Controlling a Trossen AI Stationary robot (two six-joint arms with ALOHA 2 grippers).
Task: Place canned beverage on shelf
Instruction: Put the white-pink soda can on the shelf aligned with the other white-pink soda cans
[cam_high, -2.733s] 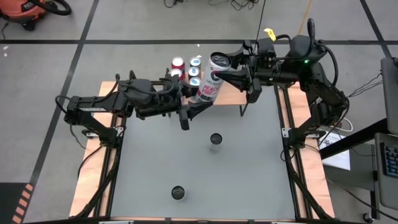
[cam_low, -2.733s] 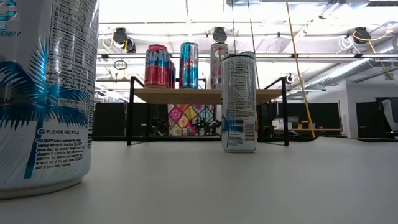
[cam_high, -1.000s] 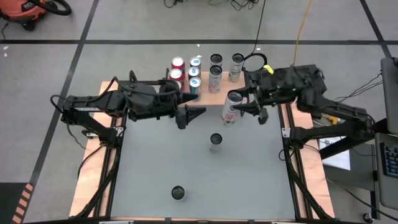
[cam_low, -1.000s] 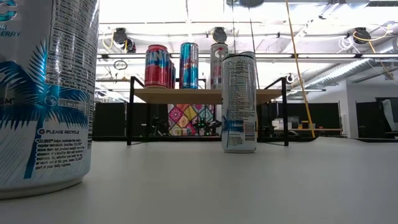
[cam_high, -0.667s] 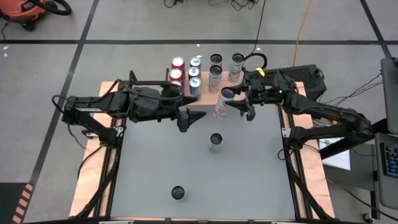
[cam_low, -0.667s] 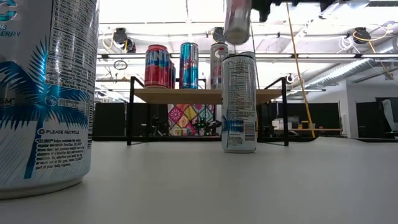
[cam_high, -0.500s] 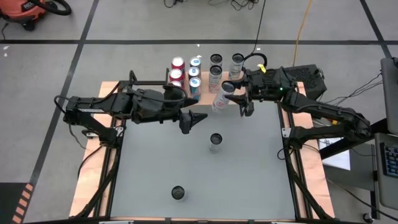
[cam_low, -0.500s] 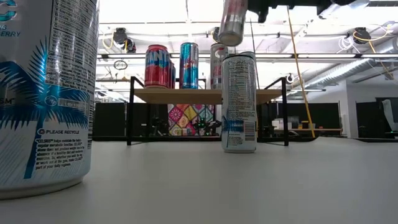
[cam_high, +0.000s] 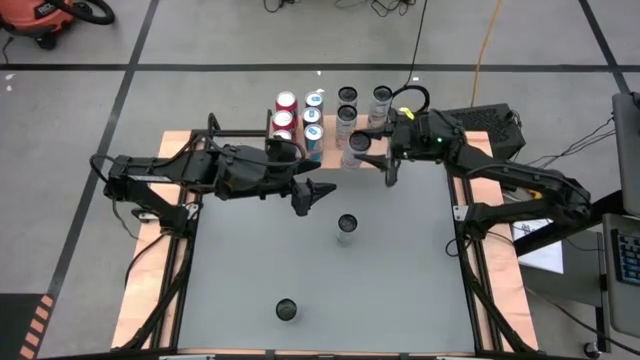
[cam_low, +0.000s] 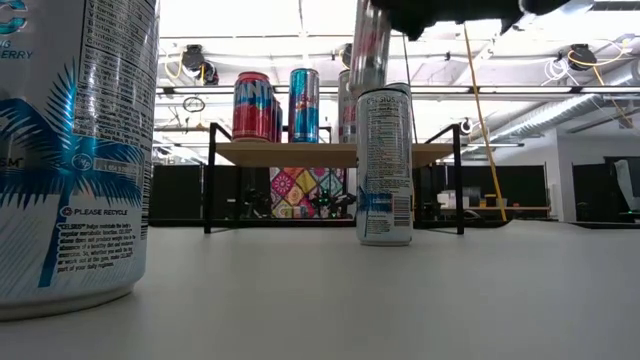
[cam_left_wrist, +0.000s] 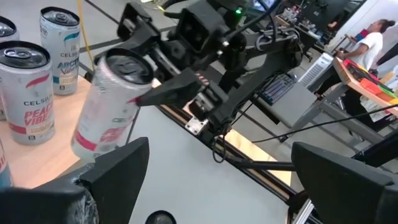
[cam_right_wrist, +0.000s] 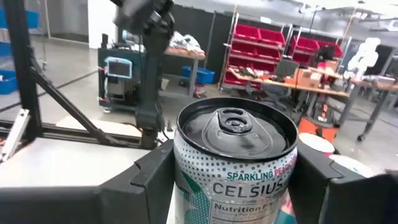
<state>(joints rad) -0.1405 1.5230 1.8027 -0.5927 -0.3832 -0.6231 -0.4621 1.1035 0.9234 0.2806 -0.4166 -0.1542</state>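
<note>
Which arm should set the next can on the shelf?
The right. Its pincer already grips a white can, held above the shelf edge. The left pincer is open and empty over the table.

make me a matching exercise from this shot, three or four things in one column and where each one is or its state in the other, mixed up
Things:
1. right gripper
2. left gripper
3. red can
4. table can

States:
a. open, holding nothing
b. standing on the shelf
c. standing mid-table, in front of the shelf
d. shut on a white can, over the shelf's front edge

Pairs: 1-d, 2-a, 3-b, 4-c
</note>
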